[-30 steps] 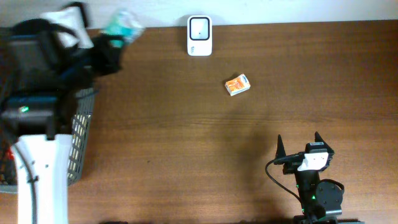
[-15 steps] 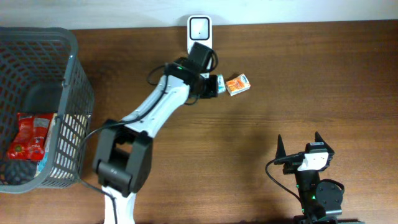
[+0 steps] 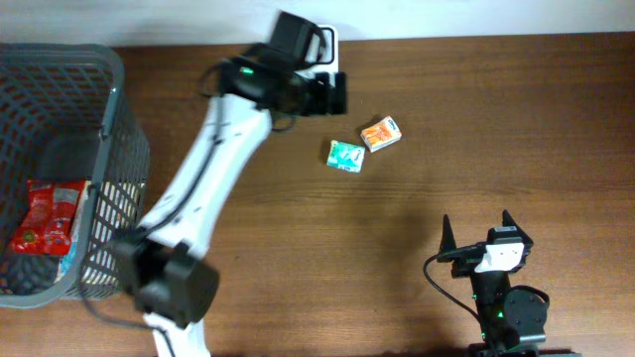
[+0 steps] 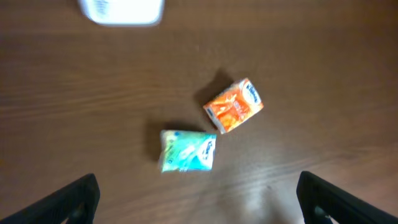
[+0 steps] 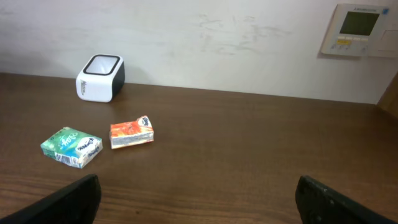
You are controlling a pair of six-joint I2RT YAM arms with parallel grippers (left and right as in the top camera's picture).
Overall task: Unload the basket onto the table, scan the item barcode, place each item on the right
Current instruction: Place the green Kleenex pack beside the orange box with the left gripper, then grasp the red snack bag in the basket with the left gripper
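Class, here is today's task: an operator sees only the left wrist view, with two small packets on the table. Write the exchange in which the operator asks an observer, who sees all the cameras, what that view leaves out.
Operator: I see a green packet and an orange packet. What is the white blur at my top edge?
Observer: That is the white scanner, standing at the table's back edge by the wall.
Operator: Is there anything off to the left?
Observer: Yes, a grey basket at the table's left end holds a red packet.
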